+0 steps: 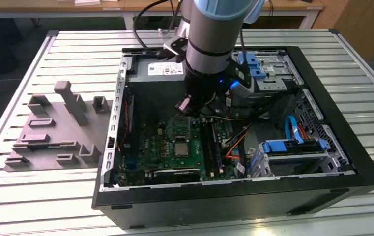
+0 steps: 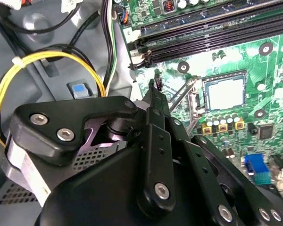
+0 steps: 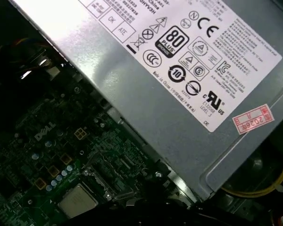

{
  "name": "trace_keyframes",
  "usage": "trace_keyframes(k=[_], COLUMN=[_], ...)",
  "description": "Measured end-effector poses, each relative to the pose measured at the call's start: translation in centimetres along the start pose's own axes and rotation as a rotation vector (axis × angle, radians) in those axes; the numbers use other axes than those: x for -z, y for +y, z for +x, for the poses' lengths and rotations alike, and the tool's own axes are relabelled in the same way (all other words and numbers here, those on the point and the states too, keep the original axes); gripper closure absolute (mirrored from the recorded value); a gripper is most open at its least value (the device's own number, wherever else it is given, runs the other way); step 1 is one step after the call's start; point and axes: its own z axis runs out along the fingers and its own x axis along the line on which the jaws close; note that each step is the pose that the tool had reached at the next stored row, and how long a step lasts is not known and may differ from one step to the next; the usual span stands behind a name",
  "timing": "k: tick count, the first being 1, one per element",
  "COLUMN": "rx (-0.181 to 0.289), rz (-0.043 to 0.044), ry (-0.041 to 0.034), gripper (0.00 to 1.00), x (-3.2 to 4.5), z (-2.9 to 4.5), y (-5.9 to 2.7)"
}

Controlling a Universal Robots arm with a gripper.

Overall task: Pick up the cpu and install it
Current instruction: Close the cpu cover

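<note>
Printed certification marks cover the power supply (image 3: 132,94)

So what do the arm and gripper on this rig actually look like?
The arm is a thick silver-grey cylinder with a pale blue cap at its top joint, black bands around its segments and a black wrist section showing a small blue light. A black cable loops off beside it. In the second wrist view, the gripper is matte black metal: flat linkage bars joined by silver hex screws, narrowing toward the tips.
</note>
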Motion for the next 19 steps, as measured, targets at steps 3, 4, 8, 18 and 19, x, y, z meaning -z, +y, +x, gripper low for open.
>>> trace_keyframes(k=[3,4,8,18,19], rx=[0.024,0.032,0.076,0.15,0.15], rz=[-0.0007,-0.0009,-0.0022,-0.0042,-0.0043], ry=[0.0027,0.0035,0.0084,0.0169,0.0168], gripper=[0.89,0.89,0.89,0.89,0.89], x=[0.15,0.22,0.41,0.84,0.84], z=[0.0,0.0,0.01,-0.03,-0.03], y=[0.02,0.04,0.07,0.17,0.17])
